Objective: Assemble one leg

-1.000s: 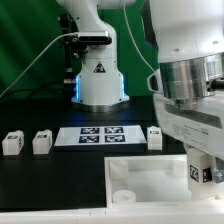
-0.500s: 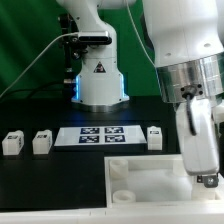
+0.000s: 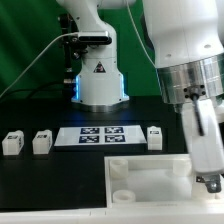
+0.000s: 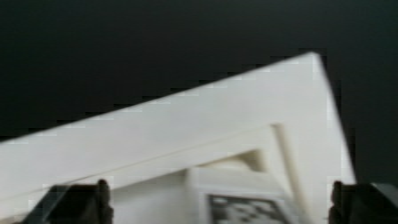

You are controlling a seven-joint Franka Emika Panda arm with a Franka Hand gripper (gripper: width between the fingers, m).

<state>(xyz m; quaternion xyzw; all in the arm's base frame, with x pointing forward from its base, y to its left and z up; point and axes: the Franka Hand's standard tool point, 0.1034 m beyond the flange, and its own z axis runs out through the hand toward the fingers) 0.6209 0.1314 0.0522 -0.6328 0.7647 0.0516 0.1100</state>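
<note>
At the exterior view's right, the hand [image 3: 208, 180] hangs low over the near right corner of the square panel [image 3: 150, 178]. The wrist view shows its fingers [image 4: 79, 200] spread wide with a tagged leg [image 4: 246, 203] between them, against the panel. Three more legs [image 3: 12, 143] [image 3: 41, 142] [image 3: 155, 137] stand untouched on the table [image 3: 50, 190] beside the marker board [image 3: 102, 135]. Judgement: one leg stands in the panel's corner; regrasp and further screwing remain.
</note>
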